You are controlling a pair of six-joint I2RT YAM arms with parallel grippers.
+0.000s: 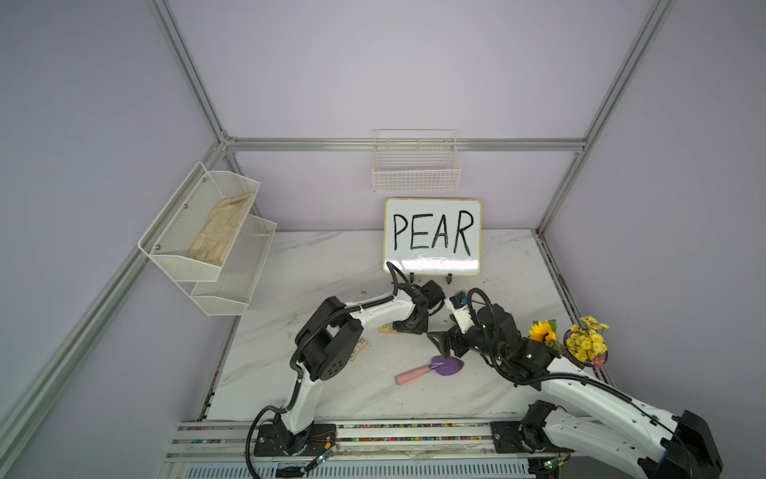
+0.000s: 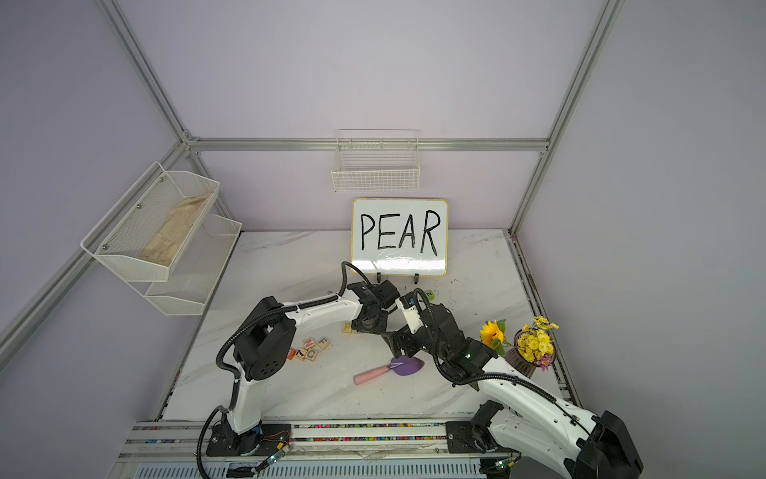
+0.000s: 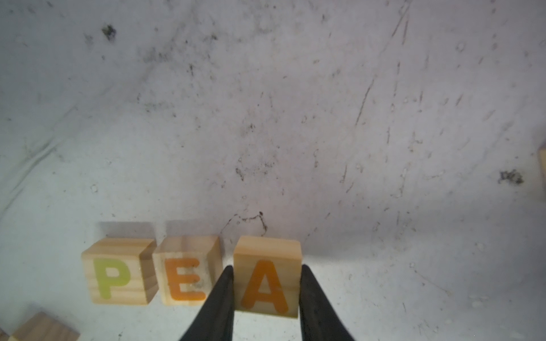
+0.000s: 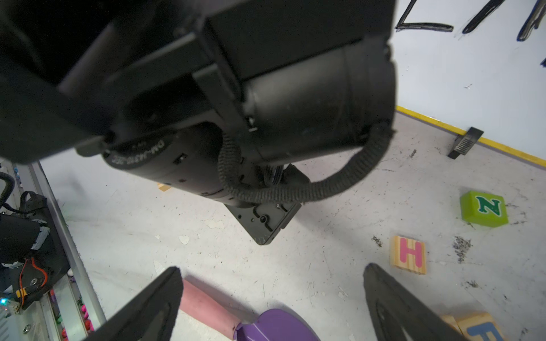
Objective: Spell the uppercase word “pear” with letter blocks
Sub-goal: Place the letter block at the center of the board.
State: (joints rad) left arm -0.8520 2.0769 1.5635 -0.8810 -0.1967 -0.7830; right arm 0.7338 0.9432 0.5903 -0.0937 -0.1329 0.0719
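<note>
Three pale-wood letter blocks stand in a row on the marble table in the left wrist view: a green P (image 3: 118, 271), an orange E (image 3: 187, 270) and an orange A (image 3: 267, 277). My left gripper (image 3: 267, 273) is shut on the A block, one black finger against each side, with a narrow gap between A and E. In both top views the left wrist hides most of the row; only the P block (image 1: 385, 329) and part of the E block peek out. My right gripper (image 4: 271, 270) hangs open and empty above the purple trowel (image 4: 274, 324). A block with a cut-off blue letter (image 4: 484, 329) lies by its finger.
A whiteboard reading PEAR (image 1: 432, 236) stands at the back. The pink-handled trowel (image 1: 431, 369) lies mid-table. Loose blocks F, N, C (image 2: 311, 348) sit near the left arm. An H block (image 4: 408, 255) and a green N cube (image 4: 484, 209) lie near the board. Flowers (image 1: 586, 344) stand at the right.
</note>
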